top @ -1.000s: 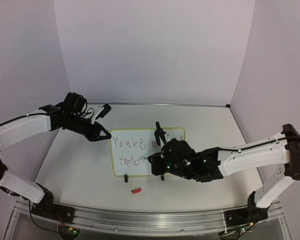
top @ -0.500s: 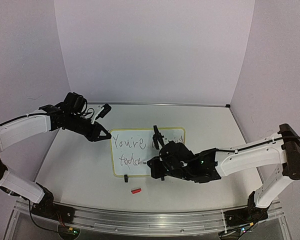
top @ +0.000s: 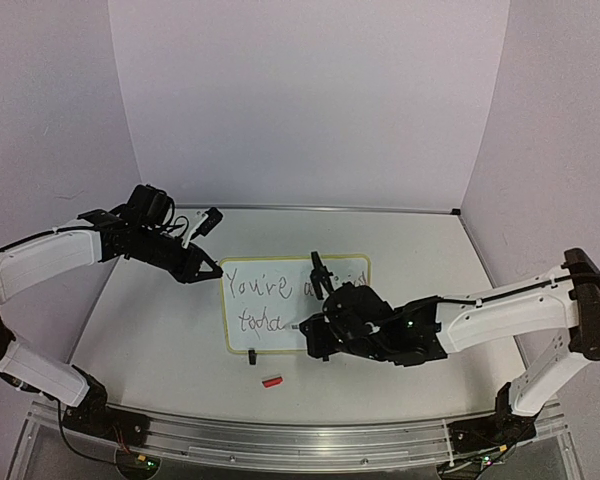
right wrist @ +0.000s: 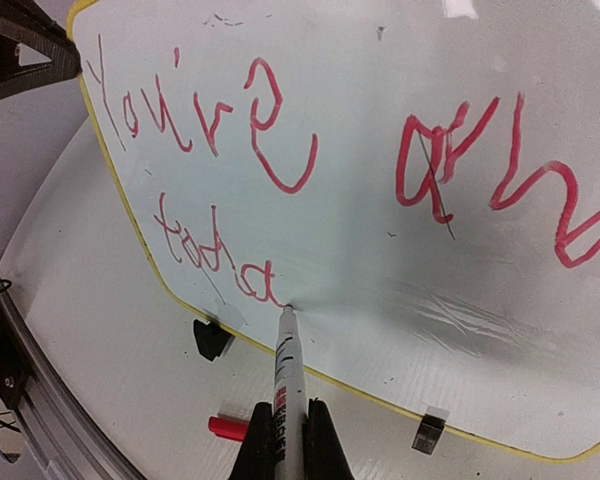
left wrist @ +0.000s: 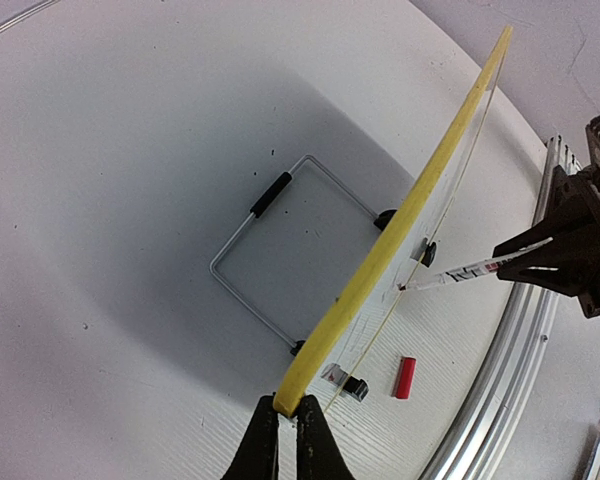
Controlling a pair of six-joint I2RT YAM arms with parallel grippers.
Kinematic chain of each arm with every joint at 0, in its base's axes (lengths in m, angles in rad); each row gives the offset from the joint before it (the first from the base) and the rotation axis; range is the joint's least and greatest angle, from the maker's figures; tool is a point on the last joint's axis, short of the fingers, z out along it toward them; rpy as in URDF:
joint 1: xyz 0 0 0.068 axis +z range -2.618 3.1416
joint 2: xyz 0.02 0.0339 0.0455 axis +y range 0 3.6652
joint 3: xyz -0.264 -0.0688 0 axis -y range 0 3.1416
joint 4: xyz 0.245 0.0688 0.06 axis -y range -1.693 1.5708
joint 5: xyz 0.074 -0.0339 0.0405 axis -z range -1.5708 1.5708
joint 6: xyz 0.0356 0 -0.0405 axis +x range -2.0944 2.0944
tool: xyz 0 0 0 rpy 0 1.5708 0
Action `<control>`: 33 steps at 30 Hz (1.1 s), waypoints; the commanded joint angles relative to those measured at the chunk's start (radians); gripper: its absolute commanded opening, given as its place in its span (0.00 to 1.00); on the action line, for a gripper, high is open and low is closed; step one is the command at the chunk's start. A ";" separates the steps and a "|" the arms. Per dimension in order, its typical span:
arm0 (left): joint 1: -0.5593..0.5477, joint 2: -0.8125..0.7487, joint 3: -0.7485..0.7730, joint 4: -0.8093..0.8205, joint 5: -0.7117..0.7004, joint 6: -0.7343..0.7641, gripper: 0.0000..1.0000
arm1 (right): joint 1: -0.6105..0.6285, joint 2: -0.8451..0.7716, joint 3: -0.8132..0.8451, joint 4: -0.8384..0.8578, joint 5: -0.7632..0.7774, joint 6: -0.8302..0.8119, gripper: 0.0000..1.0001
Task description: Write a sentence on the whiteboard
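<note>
The right gripper (right wrist: 280, 440) is clamped on a marker (right wrist: 284, 365) whose tip touches the whiteboard (right wrist: 380, 250) just after "toda". The left gripper (left wrist: 284, 440) pinches the board's yellow corner. Mid-frame in the top view, the right arm (top: 480, 312) hides part of the sentence (top: 263, 287).

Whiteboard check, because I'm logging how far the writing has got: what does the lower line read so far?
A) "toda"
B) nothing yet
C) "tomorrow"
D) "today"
A: in the right wrist view the lower line of the sentence on the whiteboard stops at "toda", with the tip of the marker right after the "a" and no "y" written.
</note>
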 commanded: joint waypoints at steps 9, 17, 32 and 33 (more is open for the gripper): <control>-0.023 0.041 0.002 -0.070 -0.014 0.015 0.00 | -0.003 -0.064 -0.016 0.054 0.051 -0.027 0.00; -0.023 0.042 0.003 -0.070 -0.014 0.015 0.00 | -0.004 -0.022 0.005 0.065 0.074 -0.025 0.00; -0.023 0.040 0.003 -0.070 -0.011 0.015 0.00 | -0.004 -0.030 -0.008 -0.010 0.077 0.000 0.00; -0.023 0.040 0.003 -0.070 -0.011 0.015 0.00 | -0.004 -0.030 -0.008 -0.016 0.076 0.002 0.00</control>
